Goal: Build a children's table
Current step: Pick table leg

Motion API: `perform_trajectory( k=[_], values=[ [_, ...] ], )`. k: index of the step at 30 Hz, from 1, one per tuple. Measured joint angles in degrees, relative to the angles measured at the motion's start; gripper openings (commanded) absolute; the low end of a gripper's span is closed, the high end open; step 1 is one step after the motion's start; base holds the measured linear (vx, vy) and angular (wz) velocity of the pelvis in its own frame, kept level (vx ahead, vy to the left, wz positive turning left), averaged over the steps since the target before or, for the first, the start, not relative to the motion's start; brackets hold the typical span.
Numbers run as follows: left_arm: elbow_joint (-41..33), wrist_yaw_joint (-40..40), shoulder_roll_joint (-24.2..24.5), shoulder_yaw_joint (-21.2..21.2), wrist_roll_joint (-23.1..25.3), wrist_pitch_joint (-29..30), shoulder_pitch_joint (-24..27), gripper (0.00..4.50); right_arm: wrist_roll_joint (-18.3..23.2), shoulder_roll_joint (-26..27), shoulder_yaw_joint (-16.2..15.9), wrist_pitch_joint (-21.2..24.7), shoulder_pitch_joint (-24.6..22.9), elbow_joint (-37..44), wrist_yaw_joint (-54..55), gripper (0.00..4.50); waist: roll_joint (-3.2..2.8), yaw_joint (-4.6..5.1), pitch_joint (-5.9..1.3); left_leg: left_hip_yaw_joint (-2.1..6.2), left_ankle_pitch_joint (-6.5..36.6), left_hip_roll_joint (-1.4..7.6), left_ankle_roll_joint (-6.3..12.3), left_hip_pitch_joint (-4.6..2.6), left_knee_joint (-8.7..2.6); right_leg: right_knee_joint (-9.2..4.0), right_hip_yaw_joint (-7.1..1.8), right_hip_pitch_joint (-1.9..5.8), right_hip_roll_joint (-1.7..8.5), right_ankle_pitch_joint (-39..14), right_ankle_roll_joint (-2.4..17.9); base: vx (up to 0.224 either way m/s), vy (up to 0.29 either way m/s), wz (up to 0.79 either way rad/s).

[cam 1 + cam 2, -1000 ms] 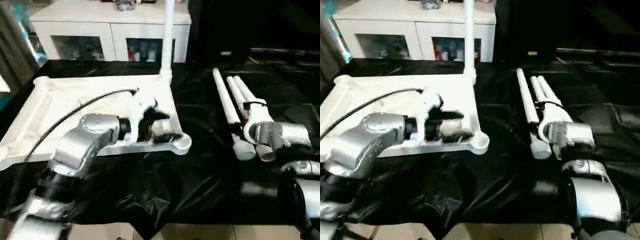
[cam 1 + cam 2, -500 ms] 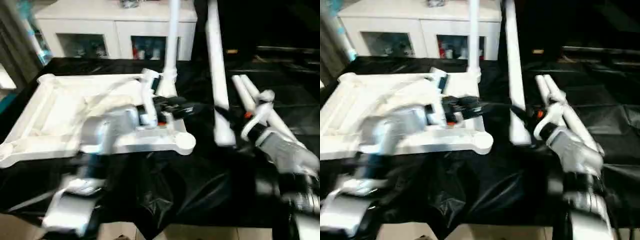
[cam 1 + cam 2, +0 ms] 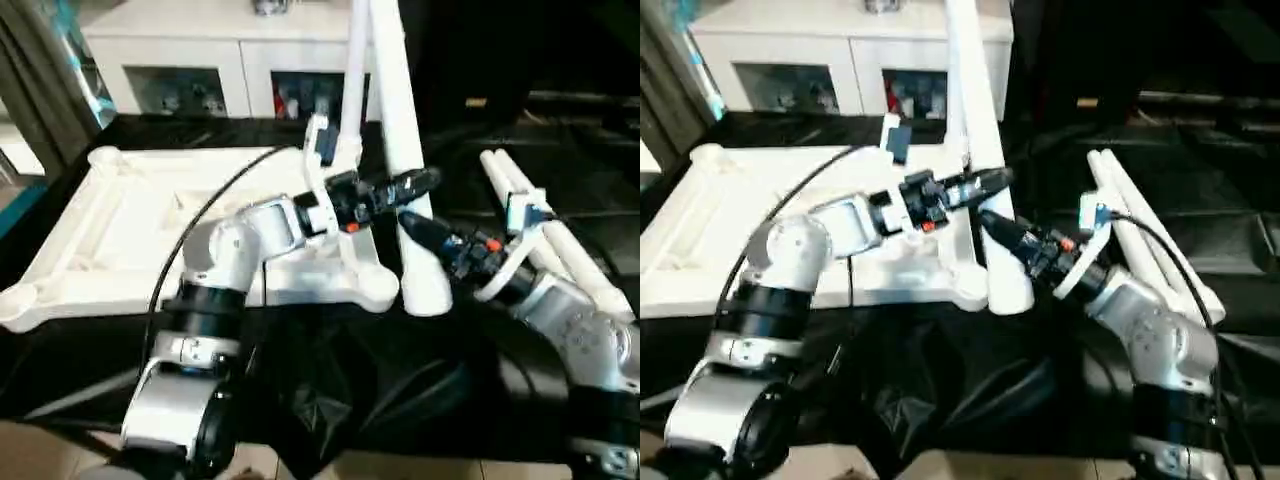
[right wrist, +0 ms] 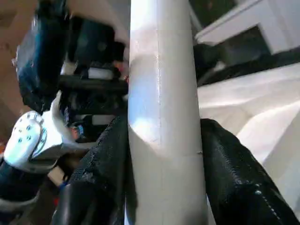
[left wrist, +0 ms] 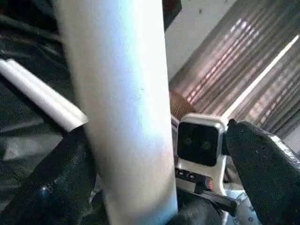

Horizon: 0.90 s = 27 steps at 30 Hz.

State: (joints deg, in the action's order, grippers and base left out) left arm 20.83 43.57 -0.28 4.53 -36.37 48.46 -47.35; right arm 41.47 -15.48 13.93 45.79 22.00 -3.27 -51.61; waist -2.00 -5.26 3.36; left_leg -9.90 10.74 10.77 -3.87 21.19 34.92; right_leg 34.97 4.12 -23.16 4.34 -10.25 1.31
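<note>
The children's table top (image 3: 150, 230) lies upside down on the left, white, with one leg (image 3: 354, 90) standing in its far right corner socket. My right gripper (image 3: 420, 232) is shut on a second white leg (image 3: 400, 110), held upright and tilted. That leg's thick end (image 3: 425, 295) hangs just right of the near right corner socket (image 3: 378, 288). In the right wrist view both black fingers (image 4: 220, 159) press the tube. My left gripper (image 3: 405, 185) is open and straddles the same leg higher up, with a wide gap beside one finger (image 5: 267, 168).
Two more white legs (image 3: 545, 235) lie on the black cloth (image 3: 350, 400) at the right. A white glass-door cabinet (image 3: 200, 50) stands behind the table. A black cable (image 3: 200, 230) runs over the table top along my left arm.
My right gripper has lifted a leg from the pile on the right and carried it left to the near right corner. My left arm rose off the table top to the leg.
</note>
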Motion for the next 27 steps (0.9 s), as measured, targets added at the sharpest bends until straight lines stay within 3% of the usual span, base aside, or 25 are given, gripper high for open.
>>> perform_trajectory(
  k=[4, 11, 21, 26, 27],
  values=[
    [-0.07, -0.82, -0.26, 0.19, -0.03, -0.07, 0.08, 4.50, 0.03, -0.01, -0.91, 0.30, 0.00, 0.24, 0.03, 1.84, 0.01, -0.01, 0.00, 0.00, 0.01, -0.01, 0.01, 0.04, -0.01, -0.04, 0.00, -0.01, 0.01, 0.00, -0.01, 0.000, 0.000, 0.00],
    [-0.81, -5.75, -0.51, 2.02, -0.03, 0.09, 0.20, 3.85, -1.89, -0.15, -3.46, -1.35, 0.23, 0.38, 0.96, 1.84, 0.03, 0.03, 0.01, 0.00, 0.00, 0.00, 0.00, 0.05, -0.04, -0.03, 0.02, -0.02, 0.00, -0.03, -0.05, 0.000, 0.000, 0.00],
    [-1.93, -23.32, -3.32, 6.96, 3.07, -2.56, -0.22, 2.91, -10.60, 1.63, -8.47, -6.04, 2.58, 0.29, 9.83, 1.84, 0.03, 0.15, 0.02, 0.02, 0.01, 0.00, -0.01, 0.16, -0.07, -0.04, 0.03, -0.11, 0.00, -0.07, -0.17, 0.000, 0.000, 0.00],
    [-4.32, -30.18, -6.00, 9.27, 3.57, -2.62, 0.07, 2.65, -13.12, 3.46, -10.16, -7.66, 4.73, 0.40, 13.96, 1.84, 0.04, 0.15, 0.02, 0.03, 0.01, -0.01, 0.01, 0.21, -0.08, -0.09, 0.04, -0.14, 0.00, -0.08, -0.18, 0.000, 0.000, 0.00],
    [-4.75, -31.58, -6.58, 9.41, 3.56, -2.75, 0.25, 2.42, -13.56, 3.69, -10.49, -7.73, 4.80, 0.74, 14.77, 1.84, 0.05, 0.11, 0.03, 0.03, 0.02, -0.01, 0.02, 0.22, -0.08, -0.09, 0.03, -0.13, 0.00, -0.08, -0.18, 0.000, 0.000, 0.00]
  ],
)
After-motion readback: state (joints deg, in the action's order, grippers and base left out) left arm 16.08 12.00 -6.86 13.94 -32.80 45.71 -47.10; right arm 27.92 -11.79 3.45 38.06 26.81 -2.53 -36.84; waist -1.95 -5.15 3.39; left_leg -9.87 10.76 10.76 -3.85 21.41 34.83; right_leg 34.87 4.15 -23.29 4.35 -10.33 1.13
